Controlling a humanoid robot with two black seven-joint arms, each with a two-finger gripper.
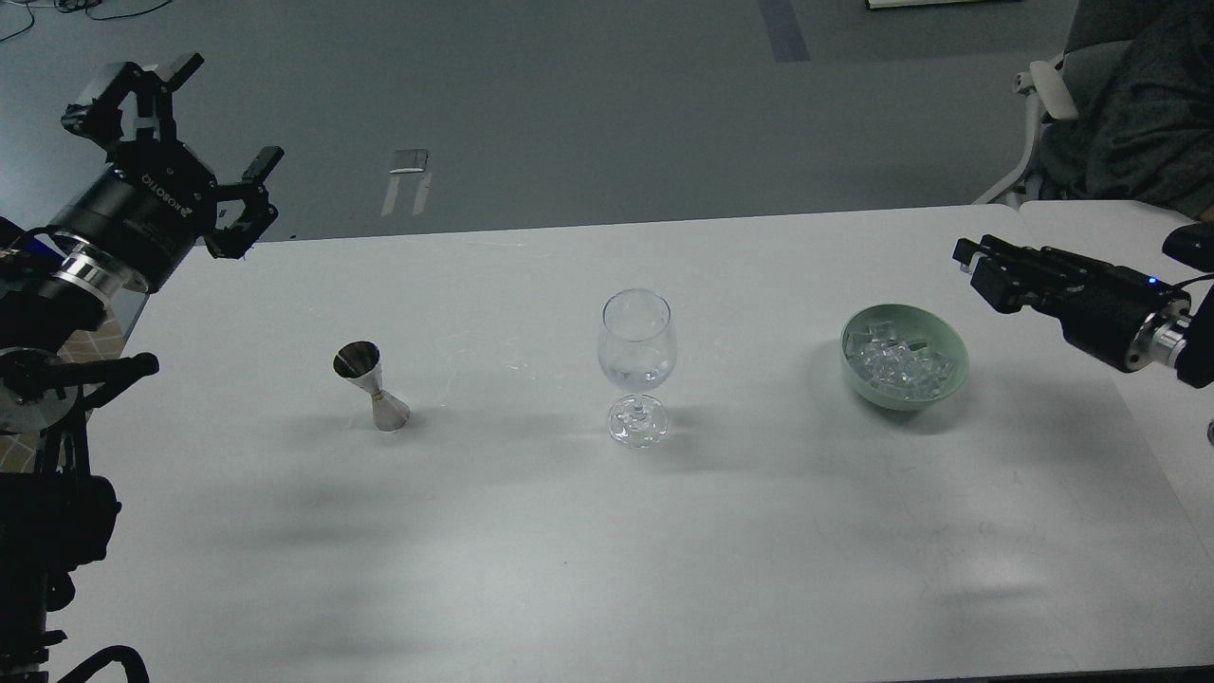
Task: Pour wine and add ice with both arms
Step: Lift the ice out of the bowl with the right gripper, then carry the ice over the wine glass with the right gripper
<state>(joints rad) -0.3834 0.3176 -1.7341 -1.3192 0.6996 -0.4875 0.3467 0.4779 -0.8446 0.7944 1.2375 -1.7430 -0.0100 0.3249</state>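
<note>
White, matte surface (607, 569) filled the lower frame and carried three items in a row. At centre stood a clear stemmed wine glass (637, 365), upright. Left of centre stood a small steel hourglass-shaped jigger (372, 386), upright and well apart from the glass. Right of centre sat a pale green round bowl (941, 338) holding the ice (896, 365), a glistening pile of clear cubes. The left black pincer (199, 133) hung at upper left, beyond the surface's edge, its fingers spread wide and gripping nothing. The right black pincer (977, 261) hovered at right of frame, near the bowl, seen side-on; whether its fingers were open or closed could not be determined, but it was holding nothing.
</note>
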